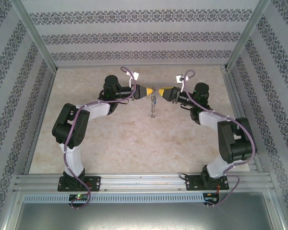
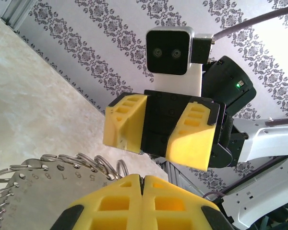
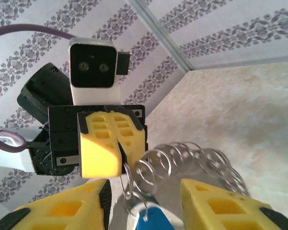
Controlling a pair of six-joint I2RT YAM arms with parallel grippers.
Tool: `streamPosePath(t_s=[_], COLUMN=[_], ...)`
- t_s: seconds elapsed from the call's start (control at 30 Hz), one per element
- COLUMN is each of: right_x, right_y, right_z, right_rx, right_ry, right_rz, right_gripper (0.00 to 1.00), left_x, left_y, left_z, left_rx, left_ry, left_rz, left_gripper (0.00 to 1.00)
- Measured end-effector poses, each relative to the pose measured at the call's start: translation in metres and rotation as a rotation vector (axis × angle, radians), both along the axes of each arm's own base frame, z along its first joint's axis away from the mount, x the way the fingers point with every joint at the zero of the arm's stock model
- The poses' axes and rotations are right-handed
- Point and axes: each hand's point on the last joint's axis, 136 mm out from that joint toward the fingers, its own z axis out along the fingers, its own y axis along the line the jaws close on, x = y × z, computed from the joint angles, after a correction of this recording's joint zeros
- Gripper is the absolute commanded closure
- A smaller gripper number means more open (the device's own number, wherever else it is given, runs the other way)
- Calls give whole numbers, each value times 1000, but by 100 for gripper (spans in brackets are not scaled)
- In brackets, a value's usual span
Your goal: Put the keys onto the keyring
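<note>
In the upper middle of the top view, the left end effector (image 1: 150,91) is clamped on the hanging keyring (image 1: 154,104), while the right end effector (image 1: 159,90) stands apart, nothing between its fingers.

Blue-headed key (image 3: 147,221) beyond spread fingers of R gripper (image 3: 145,201), keyring (image 3: 187,160) loops by closed tips of L gripper (image 3: 119,155)

The blue-headed key (image 3: 145,221) sits beside the keyring (image 3: 182,160), a row of silver loops.
</note>
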Motion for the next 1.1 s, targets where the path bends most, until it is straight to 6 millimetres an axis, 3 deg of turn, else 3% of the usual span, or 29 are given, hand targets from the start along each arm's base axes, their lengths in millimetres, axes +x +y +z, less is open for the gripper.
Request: streamPosePath(t_s=[0.23,0.5,0.63,0.8,0.97,1.1], right_x=[-19,-32,-32,-29,-17,-9], right_y=[-8,7,15,18,20,27], right_z=[-12,-49,-57,-57,-44,-38], right_rx=[-30,-140,-189,-222,-221,-222], right_ry=[-6,8,-10,-35,-70,-92], right_rz=[-99,-182,-207,-230,-244,-237], right_gripper=[43,41,41,41,42,51], left_x=[0,0,0,0,0,0], left_y=[0,0,0,0,0,0], left_z=[3,4,4,4,4,4], left_rx=[-10,-13,-13,-13,-13,-13], left_ry=[-4,1,3,3,3,3], left_rz=[-1,0,0,0,-1,1], left_gripper=[100,100,100,100,100,100])
